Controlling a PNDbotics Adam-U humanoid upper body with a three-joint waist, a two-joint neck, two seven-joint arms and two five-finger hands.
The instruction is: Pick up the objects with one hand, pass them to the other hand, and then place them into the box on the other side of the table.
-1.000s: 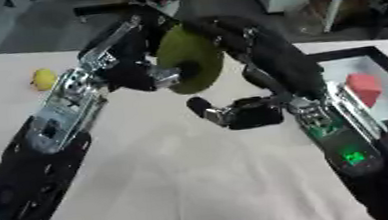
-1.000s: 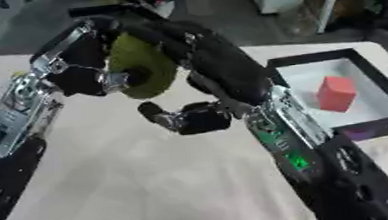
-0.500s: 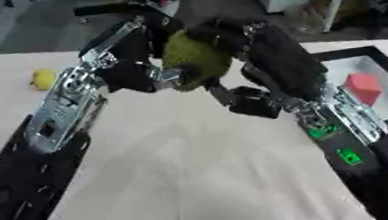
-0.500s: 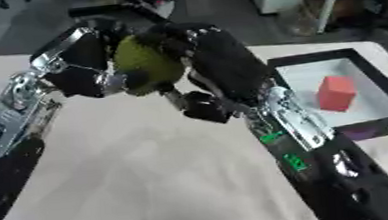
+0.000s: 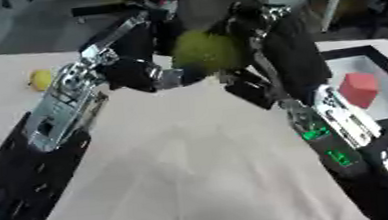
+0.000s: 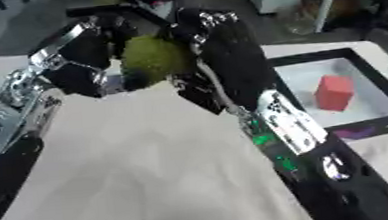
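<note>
- My left hand has the yellow-green ball up in the air over the far middle of the surface, fingers curled round its lower left side.
- My right hand is now right at the ball. A second ago it was open around the ball, thumb apart below; half a second ago the thumb had risen close under it.
- Its black fingers now sit just under and to the right of the ball, seemingly touching. Frames are smeared with motion, so I can't tell whether they're closed on it or only alongside.
- Ball itself has gone a little higher and a touch toward my right; both arms have lifted with it.
- Judgement: this is the handover step, mid-transfer. Left hasn't let go yet, and the right's grip isn't confirmed.
- Box sits on my right side of the surface, with a red block already inside. The ball is well apart from it, so placing isn't started.
- A small yellow object lies on the far left of the surface, untouched, probably next in line.
- Next needs the right hand wrapped round the ball before the left opens; risk is a drop if the left releases early.
</note>
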